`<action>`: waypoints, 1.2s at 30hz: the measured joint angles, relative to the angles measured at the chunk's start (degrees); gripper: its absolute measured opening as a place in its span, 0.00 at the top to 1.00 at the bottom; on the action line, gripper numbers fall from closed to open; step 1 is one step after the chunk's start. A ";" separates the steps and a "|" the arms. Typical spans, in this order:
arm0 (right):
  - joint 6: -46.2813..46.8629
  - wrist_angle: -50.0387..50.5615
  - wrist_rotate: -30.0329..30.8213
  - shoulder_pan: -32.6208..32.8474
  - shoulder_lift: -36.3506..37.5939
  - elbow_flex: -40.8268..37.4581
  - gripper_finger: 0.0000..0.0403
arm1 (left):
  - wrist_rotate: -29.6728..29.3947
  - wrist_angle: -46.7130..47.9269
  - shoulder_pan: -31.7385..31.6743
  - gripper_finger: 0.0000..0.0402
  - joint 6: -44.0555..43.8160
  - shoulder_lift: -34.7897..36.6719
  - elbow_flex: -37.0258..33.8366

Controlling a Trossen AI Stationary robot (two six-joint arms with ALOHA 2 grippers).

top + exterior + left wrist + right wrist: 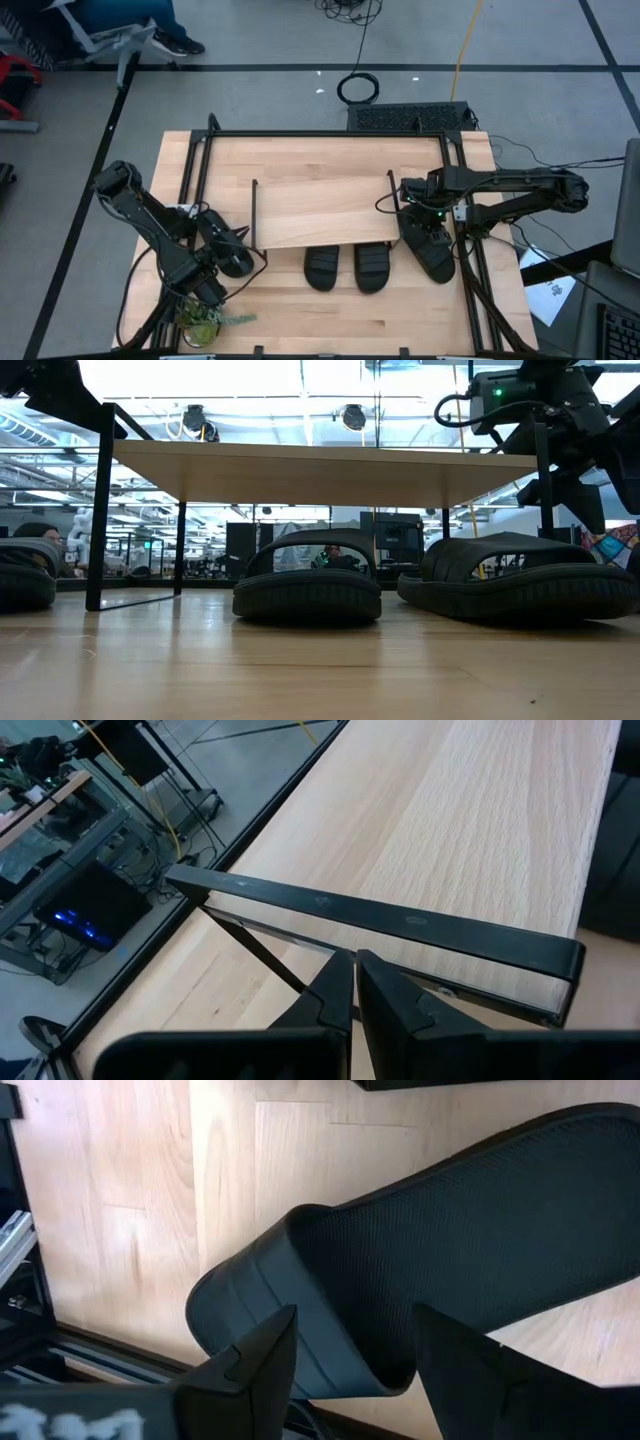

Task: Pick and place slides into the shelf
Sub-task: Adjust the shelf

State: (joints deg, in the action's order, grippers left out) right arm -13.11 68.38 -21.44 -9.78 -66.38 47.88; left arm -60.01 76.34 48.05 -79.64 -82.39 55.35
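Observation:
The shelf (320, 205) stands mid-table on thin black legs, its light plank on top. Two black slides (321, 268) (372, 268) lie on the table with their heel ends under the shelf's near edge. A third slide (432, 252) lies right of the shelf, sole down. My right gripper (355, 1325) hangs open just above it, a finger on either side of its strap (330, 1280), touching nothing. The fourth slide (235, 255) lies left of the shelf, beside my left gripper (355, 985), which is shut on nothing and points at the shelf's top (470, 830).
A black frame rail (330, 133) runs around the table's far and side edges. A small green plant (205, 322) sits near the left arm's base. Bare wood (330, 320) lies near the front edge. Cables and a black box (410, 116) lie behind the table.

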 joint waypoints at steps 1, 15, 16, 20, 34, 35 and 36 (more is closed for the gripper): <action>-0.06 -0.04 -0.44 0.00 -0.01 0.00 0.54 | 0.00 0.02 0.00 0.95 0.00 0.00 0.00; 0.29 0.10 0.30 0.04 0.07 0.00 0.54 | 0.00 -0.08 0.00 0.95 -0.02 0.00 0.00; 0.47 0.06 0.64 0.16 0.22 0.00 0.54 | 0.00 -0.09 0.00 0.95 -0.02 0.00 0.00; 0.44 0.10 0.42 0.96 1.01 0.00 0.54 | 0.00 -0.08 0.00 0.95 0.13 0.00 0.00; 10.77 0.22 7.53 2.43 20.94 0.00 0.54 | -1.35 -0.07 -1.45 0.95 -1.69 0.00 0.00; 12.45 0.26 8.10 2.41 22.78 0.00 0.54 | -1.33 -0.09 -2.08 0.95 -2.21 0.00 0.00; 13.94 0.45 8.12 2.41 24.58 0.00 0.54 | -1.24 -0.09 -2.85 0.95 -2.85 0.00 0.00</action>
State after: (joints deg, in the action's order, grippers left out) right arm 0.84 68.83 -13.31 -7.37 -41.80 47.88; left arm -61.25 76.25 45.21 -82.49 -82.39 55.35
